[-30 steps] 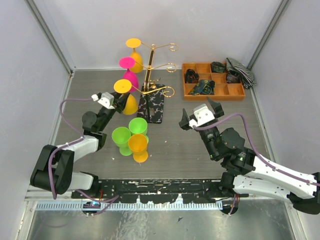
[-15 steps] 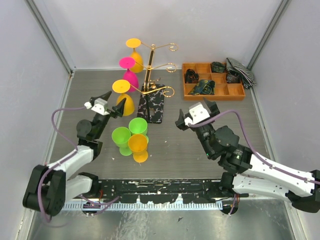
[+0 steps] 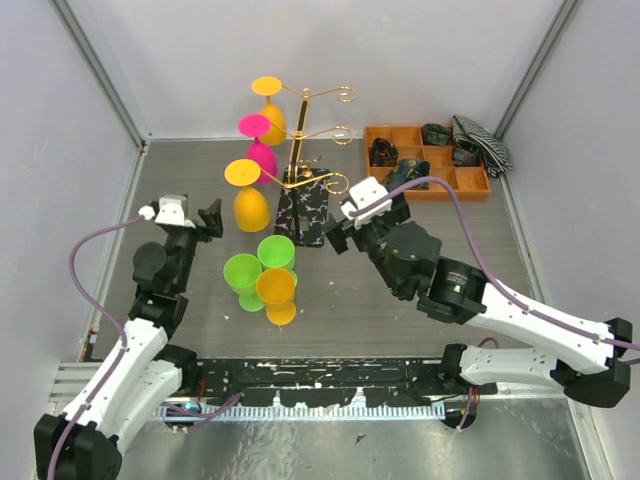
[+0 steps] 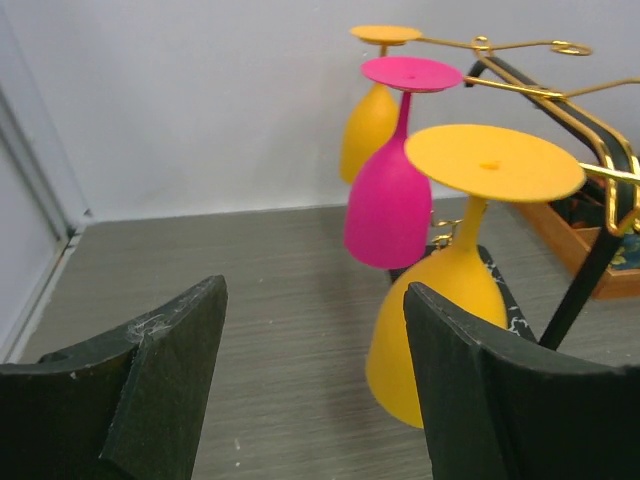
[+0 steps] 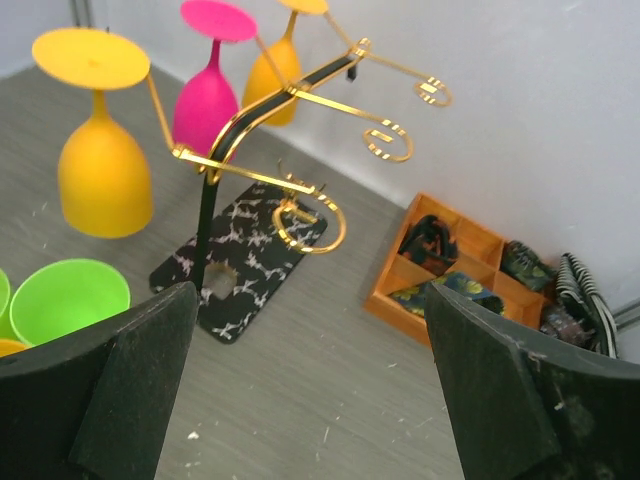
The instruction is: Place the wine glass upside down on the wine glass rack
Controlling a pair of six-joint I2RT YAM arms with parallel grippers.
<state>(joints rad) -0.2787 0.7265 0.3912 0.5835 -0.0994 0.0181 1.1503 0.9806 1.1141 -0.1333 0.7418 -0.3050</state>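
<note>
Wine glass (image 4: 440, 330) hangs inverted, apparently clear of left pincer (image 4: 315, 290).

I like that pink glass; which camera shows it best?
Left wrist view: the pink glass hangs close, side-on. The right wrist view shows it smaller, on the rack; the top view, small from above.

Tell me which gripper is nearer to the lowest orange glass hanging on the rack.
Left. The left gripper sits just left of that orange glass, jaws open; the right gripper is across the rack from it.
</note>
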